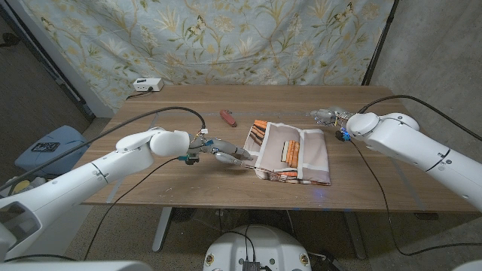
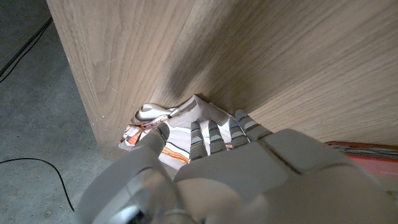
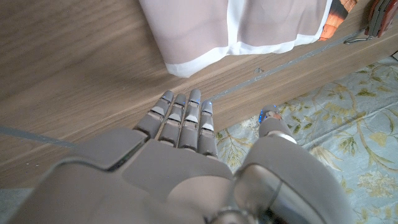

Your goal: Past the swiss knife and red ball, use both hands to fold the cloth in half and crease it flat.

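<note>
The patterned cloth lies right of the table's middle, with orange stripes and white hems. My left hand reaches to its left edge. In the left wrist view that crumpled edge bunches up between my thumb and fingers, which pinch it. My right hand hovers at the cloth's far right corner. Its straight fingers hold nothing and stop short of the cloth's white hem. The red swiss knife lies beyond the cloth's left side and appears again in the right wrist view.
A small white box with a cable sits at the table's far left corner. Bare wooden table stretches left of the cloth. A floral curtain hangs behind the table. Black cables trail from both arms.
</note>
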